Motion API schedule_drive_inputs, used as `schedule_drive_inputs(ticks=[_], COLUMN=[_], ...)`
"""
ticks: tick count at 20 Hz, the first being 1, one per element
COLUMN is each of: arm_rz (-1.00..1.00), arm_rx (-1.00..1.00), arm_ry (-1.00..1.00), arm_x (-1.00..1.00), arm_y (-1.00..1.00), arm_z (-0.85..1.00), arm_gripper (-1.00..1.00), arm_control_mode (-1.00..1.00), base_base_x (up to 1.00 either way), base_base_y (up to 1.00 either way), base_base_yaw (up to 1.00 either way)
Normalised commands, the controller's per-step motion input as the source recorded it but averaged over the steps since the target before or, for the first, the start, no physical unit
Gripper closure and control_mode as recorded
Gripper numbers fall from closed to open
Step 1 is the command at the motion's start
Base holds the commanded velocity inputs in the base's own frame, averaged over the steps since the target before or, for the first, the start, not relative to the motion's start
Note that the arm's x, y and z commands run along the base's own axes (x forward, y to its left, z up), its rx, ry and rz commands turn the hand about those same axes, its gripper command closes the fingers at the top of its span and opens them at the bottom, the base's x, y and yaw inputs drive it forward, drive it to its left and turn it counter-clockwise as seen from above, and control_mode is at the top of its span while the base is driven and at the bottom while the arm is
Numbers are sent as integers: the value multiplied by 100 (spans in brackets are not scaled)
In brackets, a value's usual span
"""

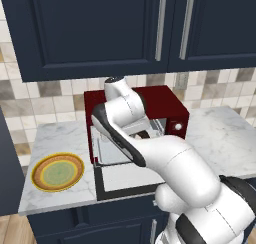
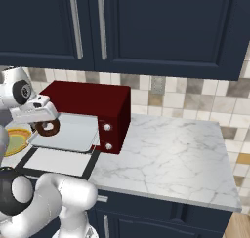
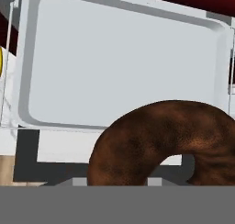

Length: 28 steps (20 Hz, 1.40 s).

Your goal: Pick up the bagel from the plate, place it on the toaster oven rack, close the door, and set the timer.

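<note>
You had the bagel pinched in the end effector, held roughly flat so its hole faced up and down. In the hand view the bagel arched up from the bottom, with the pulled-out rack lying flat beyond it. It hung above the front left part of the rack, apart from it as far as you could tell. The rack stuck out from the toaster oven, over the door, which lay folded down flat. The plate sat bare on the counter to the left of the oven, well apart from the bagel.
</note>
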Motion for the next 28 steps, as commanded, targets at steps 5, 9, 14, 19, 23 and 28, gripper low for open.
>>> schedule_drive_inputs(ticks=[5,9,14,19,23,28], arm_rz=[0,0,0,0,0,0], arm_rx=[0,0,0,0,0,0], arm_ry=[-1,0,0,0,0,0], arm_x=[8,28,40,29,21,1], arm_y=[-22,-15,-4,0,0,0], arm_z=[-37,-17,-12,-25,-28,-19], arm_gripper=[100,100,100,100,100,100], arm_control_mode=[-100,-100,-100,-100,-100,-100], base_base_x=[0,0,0,0,0,0], base_base_y=[0,0,0,0,0,0], base_base_yaw=[0,0,0,0,0,0])
